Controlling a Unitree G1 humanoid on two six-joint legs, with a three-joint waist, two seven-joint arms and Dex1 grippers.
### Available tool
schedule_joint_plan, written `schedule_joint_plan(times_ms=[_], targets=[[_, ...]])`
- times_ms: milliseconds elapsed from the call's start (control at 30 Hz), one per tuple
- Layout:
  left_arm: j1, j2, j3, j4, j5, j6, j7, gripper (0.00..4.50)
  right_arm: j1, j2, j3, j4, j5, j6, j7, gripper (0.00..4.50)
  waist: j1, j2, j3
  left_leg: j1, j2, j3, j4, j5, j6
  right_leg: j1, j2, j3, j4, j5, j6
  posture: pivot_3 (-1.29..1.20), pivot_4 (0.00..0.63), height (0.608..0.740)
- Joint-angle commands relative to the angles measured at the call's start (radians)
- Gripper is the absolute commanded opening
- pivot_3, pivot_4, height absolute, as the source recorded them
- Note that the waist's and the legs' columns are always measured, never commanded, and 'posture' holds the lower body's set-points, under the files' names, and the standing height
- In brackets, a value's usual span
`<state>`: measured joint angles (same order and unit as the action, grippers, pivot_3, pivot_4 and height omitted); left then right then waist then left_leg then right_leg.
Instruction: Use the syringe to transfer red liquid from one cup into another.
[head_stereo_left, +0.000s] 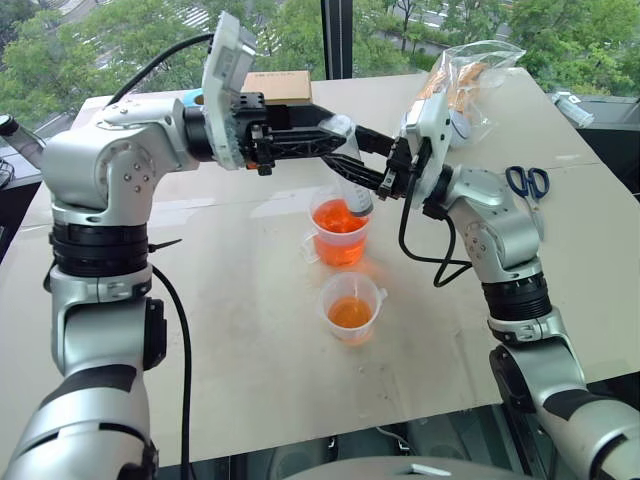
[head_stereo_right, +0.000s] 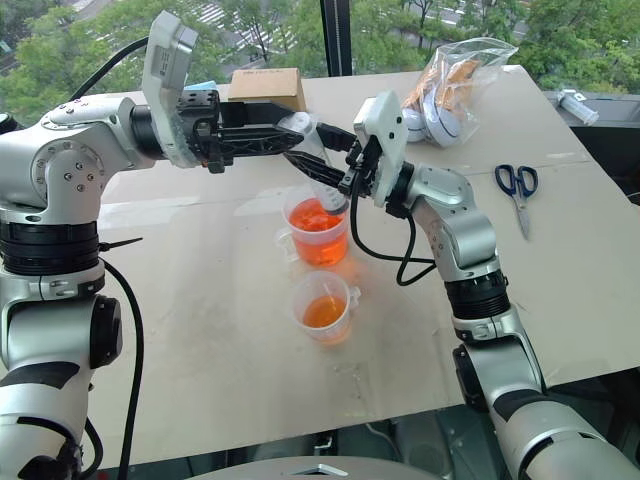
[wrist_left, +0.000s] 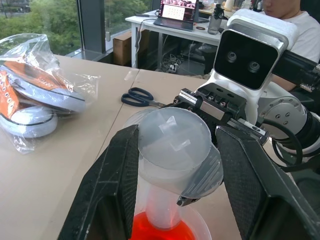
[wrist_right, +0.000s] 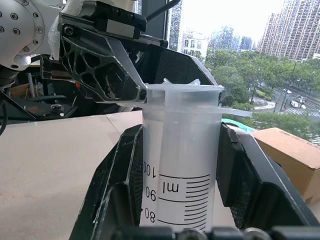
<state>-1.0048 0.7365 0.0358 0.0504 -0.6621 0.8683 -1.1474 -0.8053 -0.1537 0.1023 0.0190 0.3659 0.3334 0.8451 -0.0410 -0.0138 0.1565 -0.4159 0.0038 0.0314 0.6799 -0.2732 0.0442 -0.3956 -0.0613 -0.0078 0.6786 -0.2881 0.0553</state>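
The syringe (head_stereo_left: 352, 190) tip is hidden inside the farther cup (head_stereo_left: 339, 232), so how deep it sits in the red liquid cannot be told. Its barrel is cut off by the picture's edge in the right wrist view (the scale is lost below the 80 mark). The bagged shoes (wrist_left: 35, 95) are cropped at the edge, and the person (wrist_left: 290, 15) beyond the bench (head_stereo_left: 250, 350) is only partly seen.

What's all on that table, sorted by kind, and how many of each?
Cups with orange-red liquid: 2, the farther cup and the nearer cup
Syringe: 1, the syringe, over the farther cup
Scissors: 1, the scissors
Cardboard box: 1, the cardboard box
Plastic bag with shoes: 1, the plastic bag
Teal-blue thing: 1, beside the cardboard box
Total: 7
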Motion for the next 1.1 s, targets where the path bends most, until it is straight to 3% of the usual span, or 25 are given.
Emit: schedule_joint_plan(times_ms=[33,833,1000,1100], targets=[[-0.018,0.027,0.027,-0.020,0.011,-0.038,-0.005,1.92,-0.011,0.011,0.035,-0.051,0.021,-0.018,0.034,1.60,0.000,0.000,0.000,0.000,0.000,0.000,0.000,0.000,0.000,0.000,0.000,0.000,0.000,0.000,0.000,0.00,0.150,0.740],[-0.022,0.108,0.004,-0.042,0.040,-0.064,-0.103,1.92,-0.010,0.090,0.066,-0.070,0.018,-0.009,0.009,1.60,-0.001,0.000,0.000,0.000,0.000,0.000,0.000,0.000,0.000,0.000,0.000,0.000,0.000,0.000,0.000,0.00,0.150,0.740],[-0.027,0.099,0.006,-0.030,0.062,-0.084,-0.076,4.26,-0.013,0.089,0.065,-0.067,0.018,-0.012,0.008,1.60,-0.004,0.000,0.000,0.000,0.000,0.000,0.000,0.000,0.000,0.000,0.001,0.000,0.000,0.000,0.000,0.00,0.150,0.740],[-0.025,0.096,0.015,-0.016,0.061,-0.096,-0.073,4.45,-0.013,0.086,0.068,-0.067,0.019,-0.013,0.007,1.60,-0.001,0.000,0.000,0.000,0.000,0.000,0.000,0.000,0.000,0.000,0.001,0.000,0.000,0.000,0.000,0.00,0.150,0.740]])
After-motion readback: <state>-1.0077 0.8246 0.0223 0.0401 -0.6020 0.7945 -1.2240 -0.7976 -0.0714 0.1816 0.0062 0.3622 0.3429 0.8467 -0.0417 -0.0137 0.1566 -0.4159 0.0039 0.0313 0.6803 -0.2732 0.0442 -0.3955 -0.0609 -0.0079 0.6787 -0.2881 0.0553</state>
